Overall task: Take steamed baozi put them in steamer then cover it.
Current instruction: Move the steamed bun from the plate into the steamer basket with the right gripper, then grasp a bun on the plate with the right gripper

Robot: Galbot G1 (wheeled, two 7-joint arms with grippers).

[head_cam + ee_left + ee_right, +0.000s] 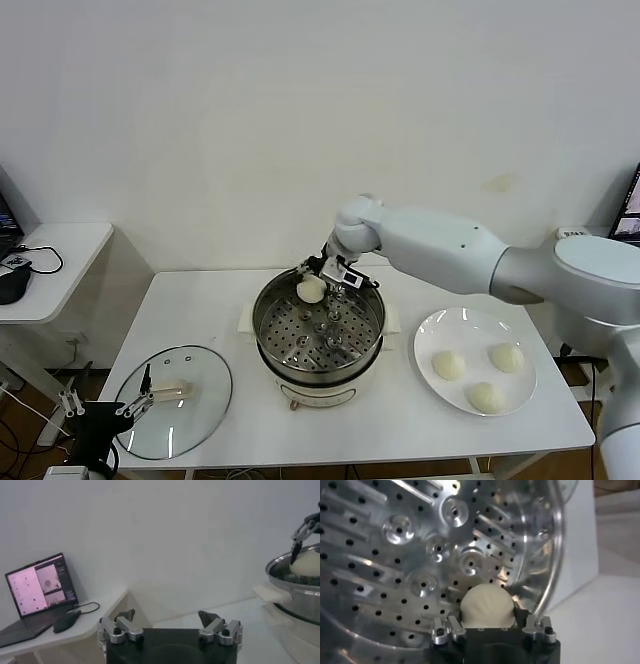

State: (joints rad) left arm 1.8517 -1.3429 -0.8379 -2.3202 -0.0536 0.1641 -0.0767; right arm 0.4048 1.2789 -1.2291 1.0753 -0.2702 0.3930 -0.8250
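The steel steamer [290, 335] stands mid-table on its white pot base. Over its far rim, my right gripper [322, 280] is shut on one cream-white baozi [311, 290]. In the right wrist view this baozi [487, 607] sits between the jaws of the right gripper [487, 619], low over the perforated bottom by the steamer wall [547, 570]. Three more baozi [449, 365] lie on the white plate [425, 345] at the right. The glass cover [190, 415] lies flat at the front left. My left gripper [140, 395] hangs open at the cover's near edge, holding nothing.
A low side table [60, 250] at the left carries a laptop [40, 585] and a mouse [65, 622]. In the left wrist view the steamer [295, 587] and baozi [306, 564] appear close by at the right edge. A white wall stands close behind the table.
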